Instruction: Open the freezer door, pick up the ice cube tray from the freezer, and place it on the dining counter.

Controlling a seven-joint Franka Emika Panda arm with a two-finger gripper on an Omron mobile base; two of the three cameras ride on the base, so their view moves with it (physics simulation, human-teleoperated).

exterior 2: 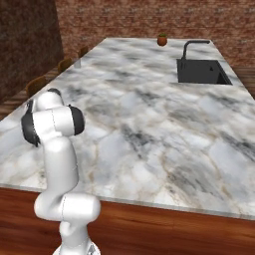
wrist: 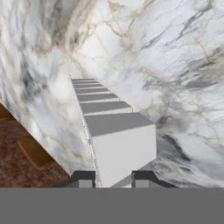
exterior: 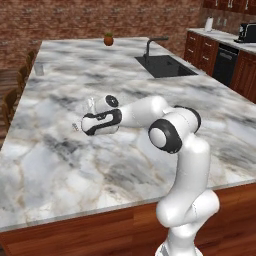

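While the arm is reaching over the marble desk (exterior: pixel 60 165), its pincer (wrist: pixel 110 181) is clamping the ice cube tray (wrist: pixel 107 127) at lower centre of the hand view, above the veined top.

**Colours on and around the marble bench**

The bench (exterior: pixel 100 165) has a grey-white top veined with darker grey and faint tan lines; its base, along the bottom of both base views, is reddish-brown wood. The tray (wrist: pixel 114 131), centre of the hand view, reads white with grey-shaded compartments. The claw (wrist: pixel 110 180) tips are dark grey. The arm (exterior: pixel 175 135) is glossy white with black joints. The sink (exterior: pixel 164 65) and faucet (exterior: pixel 152 46), upper right, are black. A small pot (exterior: pixel 108 39) at the top is terracotta with green. The walls are red-brown brick.
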